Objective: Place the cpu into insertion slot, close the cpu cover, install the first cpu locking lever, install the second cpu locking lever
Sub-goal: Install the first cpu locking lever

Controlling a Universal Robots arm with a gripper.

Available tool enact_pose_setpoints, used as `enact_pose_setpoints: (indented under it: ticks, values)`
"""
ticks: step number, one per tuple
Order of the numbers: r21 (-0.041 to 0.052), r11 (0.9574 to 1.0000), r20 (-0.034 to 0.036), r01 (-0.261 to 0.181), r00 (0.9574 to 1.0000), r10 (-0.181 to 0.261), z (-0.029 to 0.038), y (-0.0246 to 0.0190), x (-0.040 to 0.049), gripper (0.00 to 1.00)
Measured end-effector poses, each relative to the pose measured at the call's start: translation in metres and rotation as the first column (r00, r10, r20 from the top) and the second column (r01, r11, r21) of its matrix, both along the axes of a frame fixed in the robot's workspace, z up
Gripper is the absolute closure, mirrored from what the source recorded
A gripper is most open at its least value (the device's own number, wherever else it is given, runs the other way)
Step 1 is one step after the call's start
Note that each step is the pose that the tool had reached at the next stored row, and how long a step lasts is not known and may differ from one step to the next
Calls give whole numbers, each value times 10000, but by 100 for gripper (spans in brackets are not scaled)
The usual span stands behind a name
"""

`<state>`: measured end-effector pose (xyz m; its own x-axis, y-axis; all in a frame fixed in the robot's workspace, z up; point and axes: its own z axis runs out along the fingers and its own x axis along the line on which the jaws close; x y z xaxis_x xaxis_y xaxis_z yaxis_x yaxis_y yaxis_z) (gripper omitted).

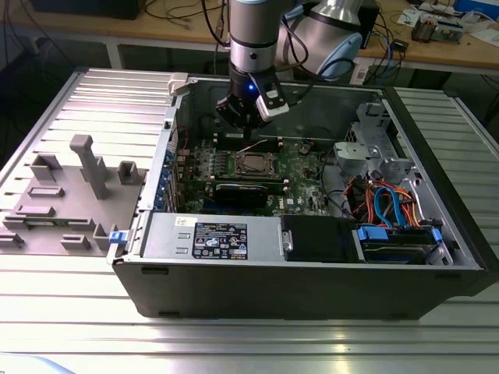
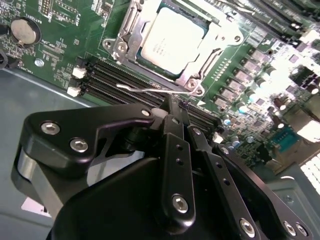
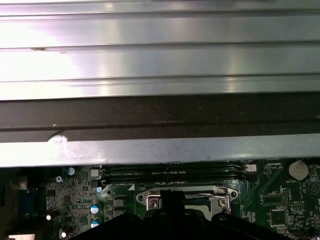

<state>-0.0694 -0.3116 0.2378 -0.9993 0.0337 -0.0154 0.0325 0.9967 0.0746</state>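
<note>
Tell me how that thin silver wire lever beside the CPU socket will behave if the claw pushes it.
The thin silver wire lever looks springy rather than rigid: it is a slim bent rod, likely to flex and snap back. Its smooth metal probably lets the black claw slip off. It seems anchored at the socket's silver metal cover frame, so it should pivot, not slide.

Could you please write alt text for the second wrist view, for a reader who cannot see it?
The black claw hangs with closed fingers just above a thin silver locking lever beside the socket. The cpu sits in the insertion slot with the cpu cover down around it, on the green motherboard.
</note>
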Motion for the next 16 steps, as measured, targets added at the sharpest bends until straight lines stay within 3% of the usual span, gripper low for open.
enact_pose_setpoints:
  ticks: [8,16]
  values:
    - [31,9999,1,156,9999,-156,-68,7,72,89]
    - [29,9999,0,109,9999,-109,-158,55,135,89]
